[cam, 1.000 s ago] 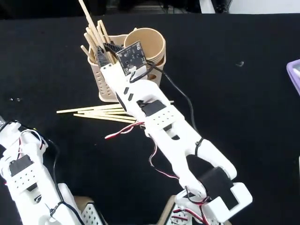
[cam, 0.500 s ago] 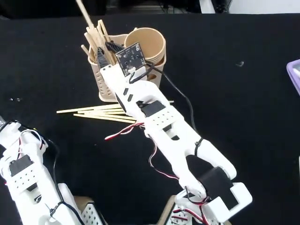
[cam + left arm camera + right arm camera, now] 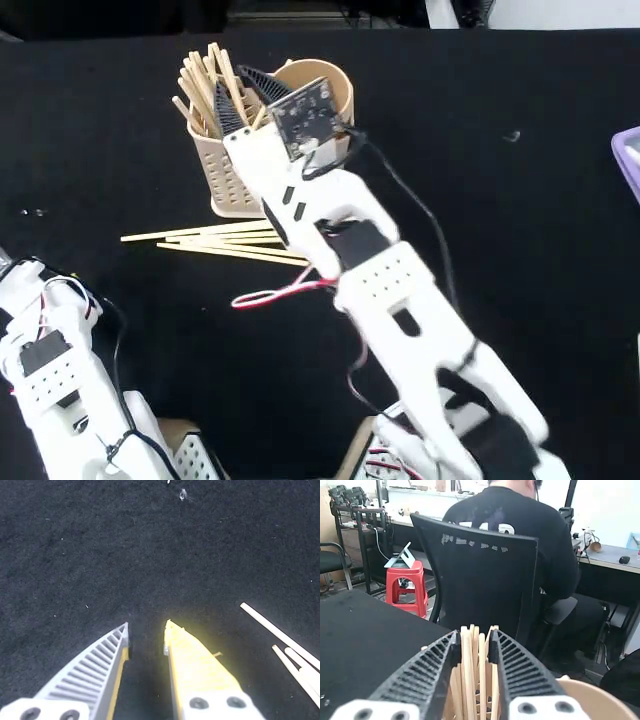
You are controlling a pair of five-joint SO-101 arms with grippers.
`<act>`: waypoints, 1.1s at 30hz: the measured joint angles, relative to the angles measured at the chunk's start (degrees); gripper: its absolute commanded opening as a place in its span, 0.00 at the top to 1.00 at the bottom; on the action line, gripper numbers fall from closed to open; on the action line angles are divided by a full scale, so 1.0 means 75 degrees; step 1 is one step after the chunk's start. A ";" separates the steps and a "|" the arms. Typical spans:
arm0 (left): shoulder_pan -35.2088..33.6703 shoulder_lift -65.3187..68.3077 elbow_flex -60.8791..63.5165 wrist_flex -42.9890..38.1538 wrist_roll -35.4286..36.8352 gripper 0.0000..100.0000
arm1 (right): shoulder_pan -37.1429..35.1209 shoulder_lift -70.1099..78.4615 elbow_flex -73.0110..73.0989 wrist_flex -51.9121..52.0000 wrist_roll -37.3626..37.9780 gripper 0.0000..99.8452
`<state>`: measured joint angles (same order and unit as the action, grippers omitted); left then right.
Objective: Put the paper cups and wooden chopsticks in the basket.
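A beige perforated basket [image 3: 228,178] stands at the back of the black table. A paper cup [image 3: 322,88] sits in it, its rim also low in the right wrist view [image 3: 592,697]. A bundle of wooden chopsticks [image 3: 203,85] stands upright in the basket. My right gripper [image 3: 245,98] hovers over the basket, open, its dark fingers flanking the stick tops [image 3: 472,652]. Several more chopsticks [image 3: 215,240] lie flat on the table in front of the basket. My left gripper [image 3: 146,627] hangs open over bare cloth, with the chopstick ends [image 3: 282,642] off to one side.
The left arm [image 3: 50,370] is folded at the near left corner. A purple object [image 3: 628,160] pokes in at the right edge. A red-and-white cable loop [image 3: 270,293] hangs from the right arm above the cloth.
The tall chopstick that stuck up past the top edge has dropped into the basket with the others. The right arm has shifted right and its fingers stand wider. The left arm has kept still.
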<state>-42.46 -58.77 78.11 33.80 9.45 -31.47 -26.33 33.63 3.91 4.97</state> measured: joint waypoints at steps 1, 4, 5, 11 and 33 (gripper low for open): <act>0.0000 0.0000 0.0000 0.0000 0.0000 0.87 | -0.0082 -0.0270 -0.0094 0.0481 0.0000 0.89; 0.0000 0.0000 0.0000 0.0000 0.0000 0.87 | -0.0445 -0.1114 -0.0223 0.2133 0.0012 0.89; 0.0000 0.0000 0.0000 0.0000 0.0000 0.87 | -0.0563 -0.1383 -0.0223 0.2743 0.0000 0.89; 0.0000 0.0000 0.0000 0.0000 0.0000 0.87 | -0.0903 -0.2684 0.0504 0.6201 0.0023 0.89; 0.1442 0.0047 -0.0199 0.0539 -0.1078 0.79 | 0.0199 -0.1102 0.5075 0.2719 0.1067 0.80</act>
<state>-31.65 -58.42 76.62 37.85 1.36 -29.98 -34.59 71.69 24.31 12.97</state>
